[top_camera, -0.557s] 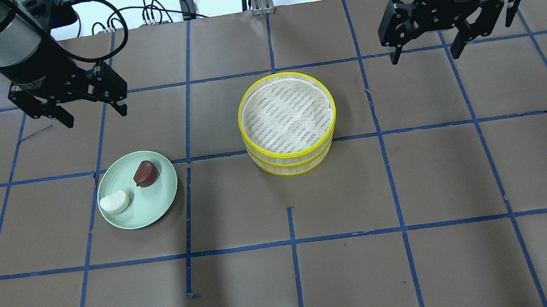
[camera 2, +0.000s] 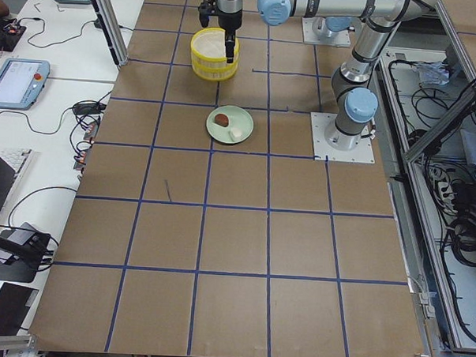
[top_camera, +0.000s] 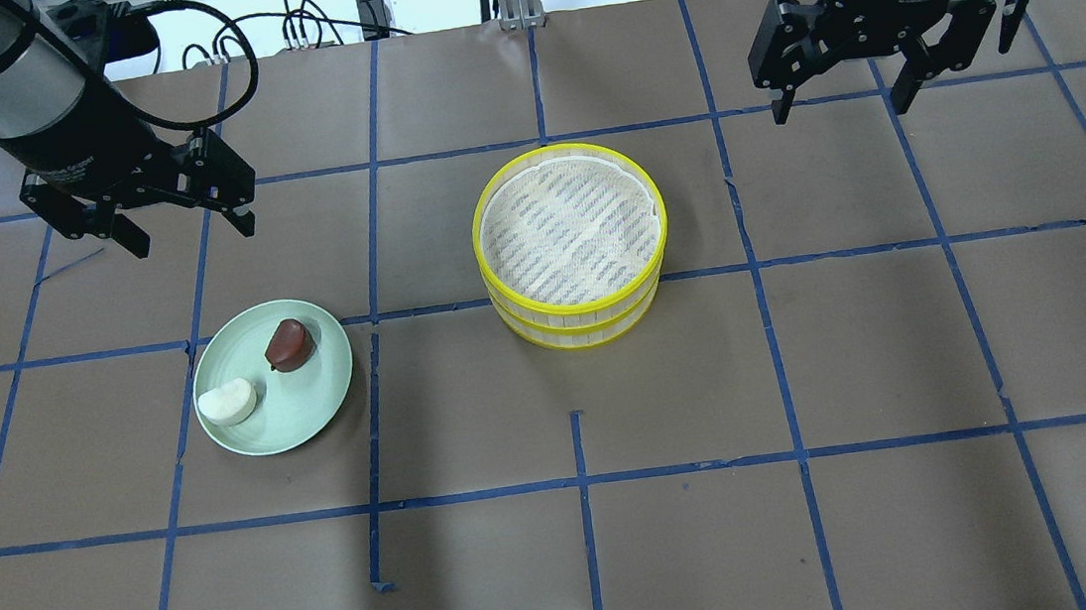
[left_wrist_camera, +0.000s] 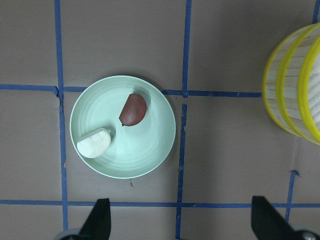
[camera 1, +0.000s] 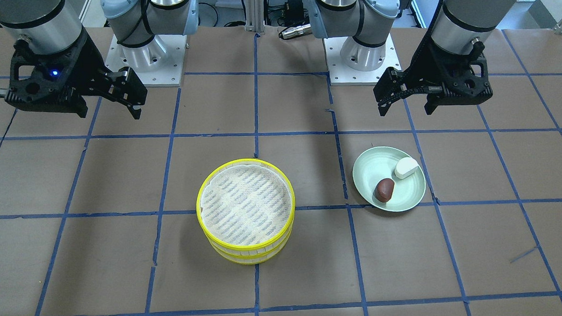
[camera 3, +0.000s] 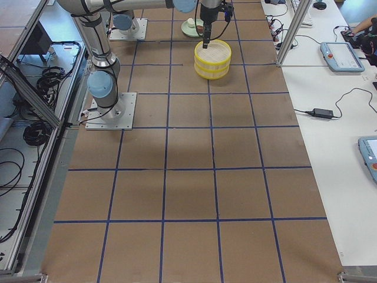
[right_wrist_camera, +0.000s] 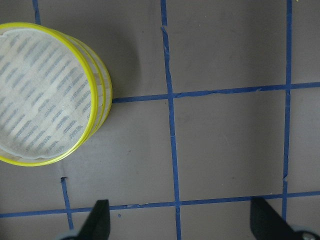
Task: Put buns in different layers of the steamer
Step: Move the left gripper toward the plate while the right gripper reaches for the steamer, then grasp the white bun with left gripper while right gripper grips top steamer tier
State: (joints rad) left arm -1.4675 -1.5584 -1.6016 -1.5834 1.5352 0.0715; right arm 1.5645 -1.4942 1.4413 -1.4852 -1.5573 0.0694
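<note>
1. Bench (top_camera: 824, 537): brown covering gridded with blue tape lines (top_camera: 779, 272). There is wide bare room on the operators' side of the things, and more at both ends.
2. Left hand (top_camera: 193, 235): released, fingers spread with nothing between them. It hangs above the bench on the robot-base side of the pale green plate (top_camera: 314, 407), apart from it. Both buns lie ahead of its fingertips in the left wrist view.
3. Right hand (top_camera: 843, 110): released and bare, above bare bench. It is well apart from the steamer layers and on their right.
4. Steamer layers: stacked near mid-bench, upper layer (top_camera: 570, 233) seated on lower layer (top_camera: 578, 333). The upper shows its pale woven bottom, which hides the lower's inside.
5. Plate: left of the stack, apart from it, with both buns on it.
6. Reddish-brown bun (top_camera: 289, 343): on the plate's stack-facing half.
7. White bun (top_camera: 228, 402): at the plate's rim away from the stack, near the brown one, not touching.
</note>
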